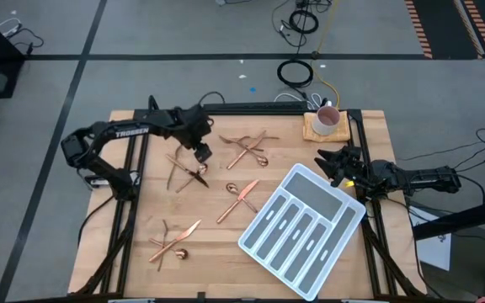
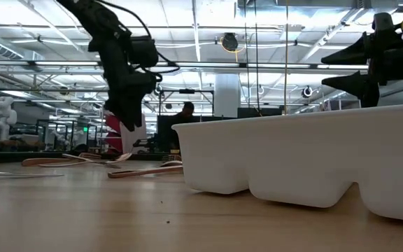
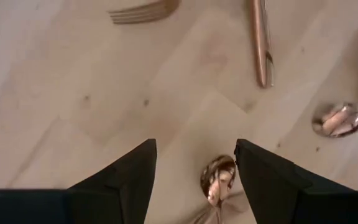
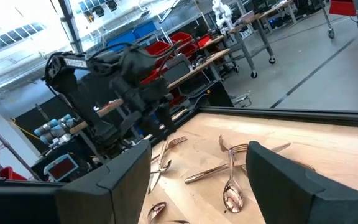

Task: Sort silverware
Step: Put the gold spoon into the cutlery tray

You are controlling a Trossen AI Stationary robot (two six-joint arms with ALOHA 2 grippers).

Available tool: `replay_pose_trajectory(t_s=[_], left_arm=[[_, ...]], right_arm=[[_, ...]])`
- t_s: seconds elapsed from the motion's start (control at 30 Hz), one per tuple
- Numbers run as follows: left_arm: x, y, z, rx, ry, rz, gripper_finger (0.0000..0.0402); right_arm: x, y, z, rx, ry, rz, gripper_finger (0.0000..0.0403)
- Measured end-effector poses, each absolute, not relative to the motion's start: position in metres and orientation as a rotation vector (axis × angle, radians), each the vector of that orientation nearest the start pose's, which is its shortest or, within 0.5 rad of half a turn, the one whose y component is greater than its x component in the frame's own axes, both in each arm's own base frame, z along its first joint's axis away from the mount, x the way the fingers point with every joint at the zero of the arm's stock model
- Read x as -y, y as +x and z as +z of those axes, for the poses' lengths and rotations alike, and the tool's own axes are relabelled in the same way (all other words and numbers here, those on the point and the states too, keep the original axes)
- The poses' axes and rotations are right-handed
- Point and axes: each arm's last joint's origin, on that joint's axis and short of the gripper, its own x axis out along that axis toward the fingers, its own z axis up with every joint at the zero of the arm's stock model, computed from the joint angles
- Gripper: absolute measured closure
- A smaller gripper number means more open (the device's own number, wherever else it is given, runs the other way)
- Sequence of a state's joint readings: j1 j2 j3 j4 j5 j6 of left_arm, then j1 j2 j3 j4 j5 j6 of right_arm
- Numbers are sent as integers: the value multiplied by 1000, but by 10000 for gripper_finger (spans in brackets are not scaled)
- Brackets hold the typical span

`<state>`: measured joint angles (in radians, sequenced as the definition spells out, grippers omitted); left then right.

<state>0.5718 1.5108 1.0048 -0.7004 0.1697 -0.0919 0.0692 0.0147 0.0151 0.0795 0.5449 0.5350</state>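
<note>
I've got the left gripper point(image 1: 202, 152) hovering with fingers spread over a spoon point(image 3: 217, 178) in the silverware point(image 1: 194, 171) scattered on the tabletop point(image 1: 217, 252). Tray point(image 1: 303, 232) looks empty. Next: drop, pinch. Right gripper point(image 1: 330, 163) waits, parted.

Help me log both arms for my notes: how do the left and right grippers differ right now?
The left gripper is over a silverware pile at the table's left-rear, its jaws open around a spoon bowl; the right gripper waits beside the grey tray, near nothing. The left points down at the wood; the right points level across the table. Both stand open and empty.
</note>
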Motion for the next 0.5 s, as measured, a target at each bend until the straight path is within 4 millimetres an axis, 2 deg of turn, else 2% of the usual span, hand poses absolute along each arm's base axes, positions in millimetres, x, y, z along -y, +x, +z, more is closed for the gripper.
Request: replay_pose_trajectory(t_s=[0.13, 0.23, 0.5], left_arm=[[-155, 234, 201, -1061, -569, 297, 175], [-153, 226, 189, -1085, -575, 239, 175], [-148, 211, 162, -1128, -514, 187, 175]], right_arm=[[9, 94, 175, 202, 548, -444, 156], [9, 94, 175, 202, 548, -444, 156], [9, 94, 175, 202, 551, -444, 156]])
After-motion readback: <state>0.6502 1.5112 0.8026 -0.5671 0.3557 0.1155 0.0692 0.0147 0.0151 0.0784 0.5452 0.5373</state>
